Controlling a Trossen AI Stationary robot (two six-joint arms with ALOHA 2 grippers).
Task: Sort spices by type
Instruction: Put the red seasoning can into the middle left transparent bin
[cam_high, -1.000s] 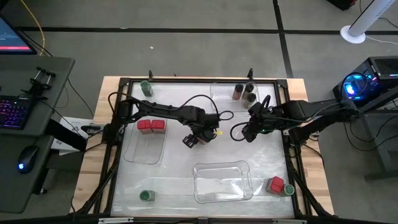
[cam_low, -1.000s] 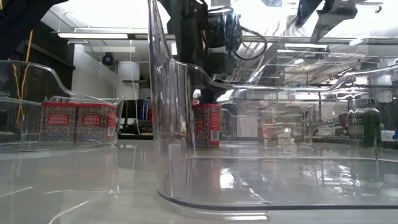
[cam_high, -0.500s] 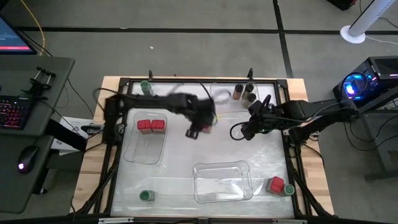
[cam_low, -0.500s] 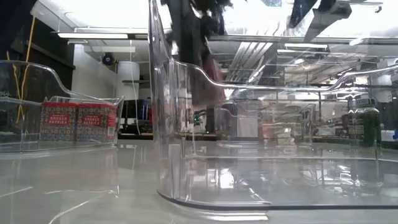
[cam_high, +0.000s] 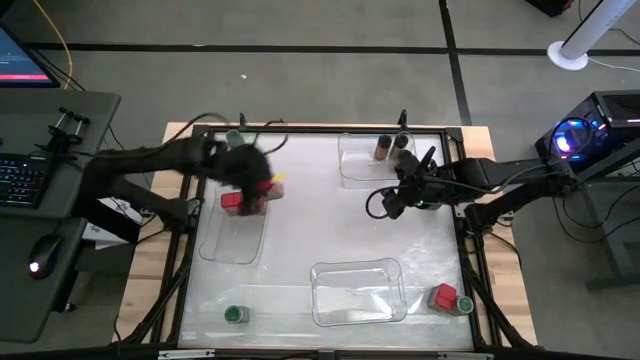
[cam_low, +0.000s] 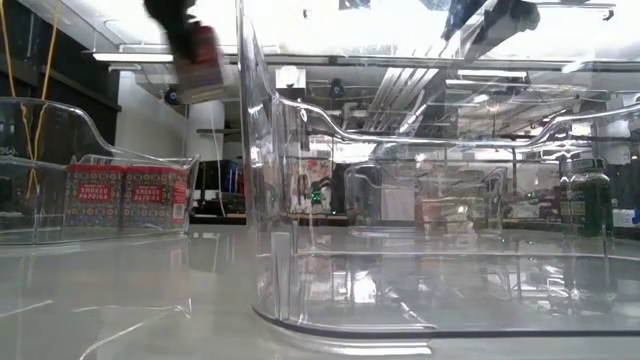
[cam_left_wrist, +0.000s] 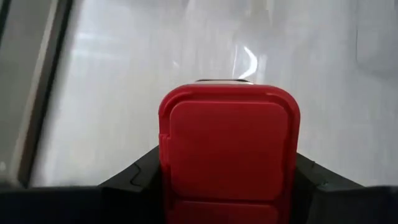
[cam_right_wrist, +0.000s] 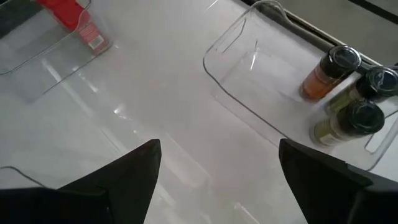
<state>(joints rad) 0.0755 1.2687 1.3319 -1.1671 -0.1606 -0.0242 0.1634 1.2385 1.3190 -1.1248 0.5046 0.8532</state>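
Placement comes next: your left gripper (cam_left_wrist: 229, 163) grasps a red box (cam_left_wrist: 229, 149) above the left tray (cam_high: 231, 248) — lower it upright beside the two boxes there (cam_high: 242, 203) — right gripper (cam_right_wrist: 217, 163) waits spread

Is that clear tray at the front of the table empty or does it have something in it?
Empty. The high view shows nothing inside the front tray; a red box stands outside it, to its right.

Red box (cam_left_wrist: 228, 149), red square lid, between dark fingers (cam_left_wrist: 134, 180). Two boxes (cam_low: 125, 196) in clear tray (cam_low: 40, 170): red, patterned label. Jars (cam_right_wrist: 348, 93): dark lids, one orange content, others greenish-yellow. Green-lidded jar (cam_high: 234, 315) on whitish table (cam_high: 310, 230). Red box (cam_high: 443, 296) near corner.
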